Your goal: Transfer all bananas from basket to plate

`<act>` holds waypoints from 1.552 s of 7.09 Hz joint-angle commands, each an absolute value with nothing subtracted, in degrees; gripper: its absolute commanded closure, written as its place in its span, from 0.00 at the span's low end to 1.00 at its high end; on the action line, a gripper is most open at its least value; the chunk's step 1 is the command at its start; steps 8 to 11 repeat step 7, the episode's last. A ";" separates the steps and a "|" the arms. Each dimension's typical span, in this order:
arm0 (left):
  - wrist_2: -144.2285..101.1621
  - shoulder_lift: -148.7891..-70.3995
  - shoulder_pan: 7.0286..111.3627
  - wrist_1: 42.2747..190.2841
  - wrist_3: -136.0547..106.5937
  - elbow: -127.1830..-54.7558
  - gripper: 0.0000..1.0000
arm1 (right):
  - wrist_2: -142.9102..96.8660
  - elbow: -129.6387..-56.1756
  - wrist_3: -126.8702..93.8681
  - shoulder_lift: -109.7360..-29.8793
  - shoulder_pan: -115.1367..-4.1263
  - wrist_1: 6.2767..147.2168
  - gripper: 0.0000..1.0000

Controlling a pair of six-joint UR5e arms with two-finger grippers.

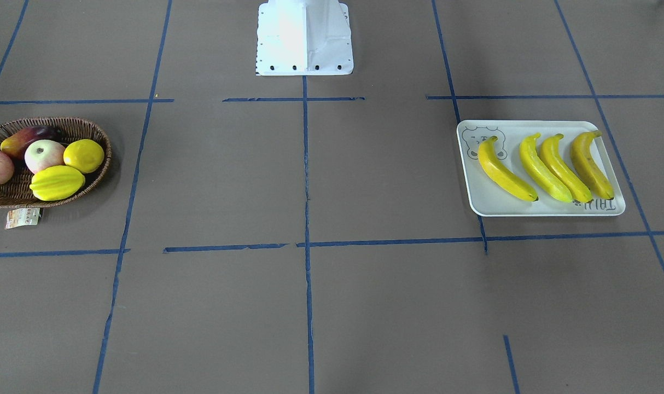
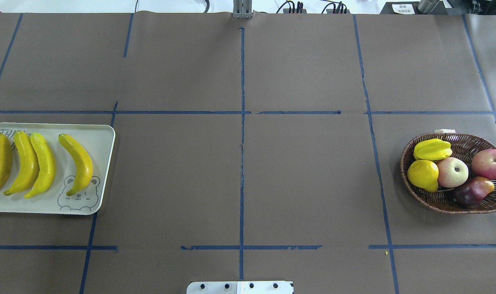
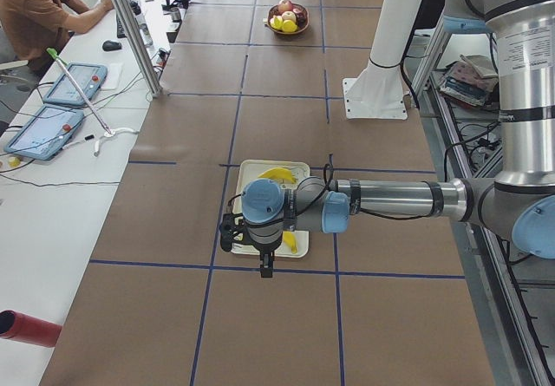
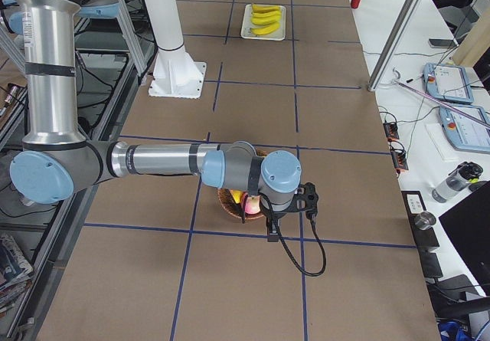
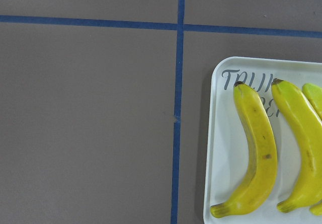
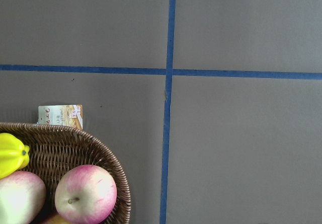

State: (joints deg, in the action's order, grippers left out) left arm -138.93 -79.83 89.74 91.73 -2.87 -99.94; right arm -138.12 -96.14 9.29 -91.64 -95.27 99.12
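Note:
Several yellow bananas (image 1: 545, 167) (image 2: 39, 163) (image 5: 259, 148) lie side by side on the white plate (image 1: 496, 205) (image 2: 101, 139) (image 5: 216, 133), which has a bear face drawn in one corner. The wicker basket (image 1: 15, 191) (image 2: 472, 143) (image 6: 65, 143) at the other end of the table holds no banana. My left gripper (image 3: 265, 267) hangs above the plate's outer end, and my right gripper (image 4: 271, 232) hangs above the basket's outer end. Both show only in the side views, so I cannot tell whether they are open or shut.
The basket holds a starfruit (image 2: 432, 150), a lemon (image 2: 423, 174), two apples (image 2: 452, 171) and a dark red fruit (image 2: 472, 190). A paper tag (image 1: 21, 217) lies at its rim. The white robot base (image 1: 303, 38) stands mid-table. A person (image 3: 35, 9) sits at a side desk with tablets.

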 commanded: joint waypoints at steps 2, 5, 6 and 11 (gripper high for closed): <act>-138.96 -80.24 89.74 91.67 -2.99 -99.93 0.00 | -138.08 -96.59 9.14 -91.58 -95.27 99.14 0.00; -138.96 -80.24 89.74 91.76 -3.16 -99.93 0.00 | -138.08 -96.68 8.97 -91.58 -95.27 99.14 0.00; -138.96 -80.24 89.74 91.67 -3.16 -99.93 0.00 | -138.08 -96.77 8.96 -91.58 -95.27 99.14 0.00; -138.96 -80.24 89.74 91.76 -3.16 -99.93 0.00 | -138.08 -97.29 8.88 -91.50 -95.27 99.14 0.00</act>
